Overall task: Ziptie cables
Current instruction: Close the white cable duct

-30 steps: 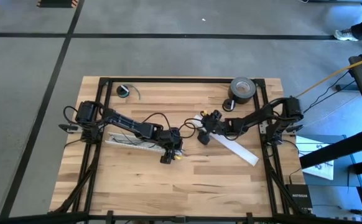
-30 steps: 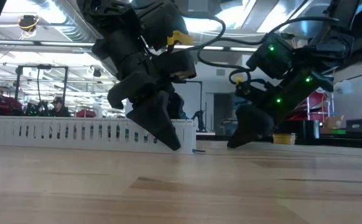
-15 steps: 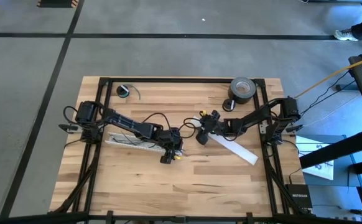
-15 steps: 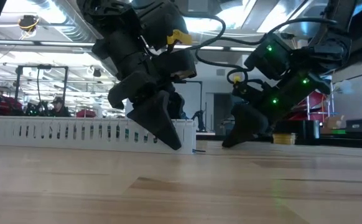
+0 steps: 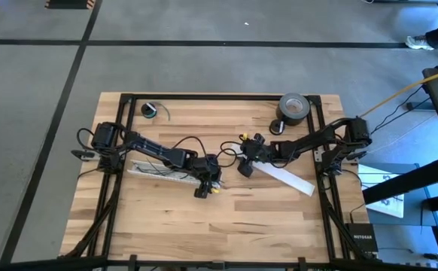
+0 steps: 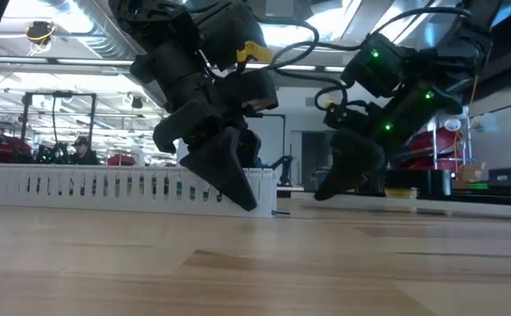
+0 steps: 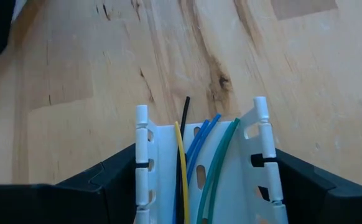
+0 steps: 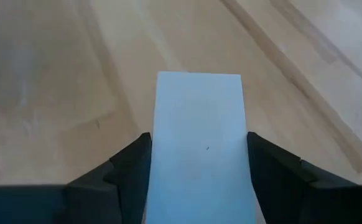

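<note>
On the wooden worktop (image 5: pixel 226 218), left hand (image 5: pixel 203 188) clamps the slotted channel (image 7: pixel 203 168) holding untied cables (image 7: pixel 199 155); right hand (image 5: pixel 243 167), just right of centre, grips a white strip (image 8: pixel 198 143).

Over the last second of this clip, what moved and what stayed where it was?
The right gripper, its fingers on either side of the flat white cover strip, rose off the table and crept toward the left arm; the strip's free end swung slightly. The left gripper did not move, its fingers flanking the slotted white duct with the coloured wires in it. The tape roll stayed put.
</note>
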Robot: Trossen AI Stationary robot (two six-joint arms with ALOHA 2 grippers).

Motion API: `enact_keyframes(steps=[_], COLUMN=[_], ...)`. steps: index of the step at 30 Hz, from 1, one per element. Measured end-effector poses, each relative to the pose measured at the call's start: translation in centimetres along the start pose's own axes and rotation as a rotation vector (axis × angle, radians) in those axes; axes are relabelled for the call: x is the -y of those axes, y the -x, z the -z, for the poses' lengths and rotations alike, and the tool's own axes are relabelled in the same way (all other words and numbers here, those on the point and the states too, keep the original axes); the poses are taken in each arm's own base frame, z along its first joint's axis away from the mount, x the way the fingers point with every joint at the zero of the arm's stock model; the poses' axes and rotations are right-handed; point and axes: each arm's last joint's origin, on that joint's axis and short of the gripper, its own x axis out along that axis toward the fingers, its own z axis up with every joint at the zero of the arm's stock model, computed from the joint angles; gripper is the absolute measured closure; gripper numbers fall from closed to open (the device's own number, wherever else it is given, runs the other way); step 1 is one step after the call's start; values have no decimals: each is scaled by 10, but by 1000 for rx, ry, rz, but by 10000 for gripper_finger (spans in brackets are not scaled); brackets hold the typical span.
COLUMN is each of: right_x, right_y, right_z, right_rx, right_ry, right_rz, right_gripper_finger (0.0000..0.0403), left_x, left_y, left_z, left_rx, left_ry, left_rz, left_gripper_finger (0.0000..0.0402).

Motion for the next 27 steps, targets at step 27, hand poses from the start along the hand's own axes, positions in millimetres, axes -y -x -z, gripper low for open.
enact_keyframes(steps=[27], right_x=[-7], right_y=[3], right_z=[-20], right_rx=[-38], right_ry=[67], right_rz=[-53], right_gripper_finger=[207], left_x=[0], left_y=[36], left_z=[1], left_rx=[26], left_ry=[2], left_rz=[-14], left_gripper_finger=[88])
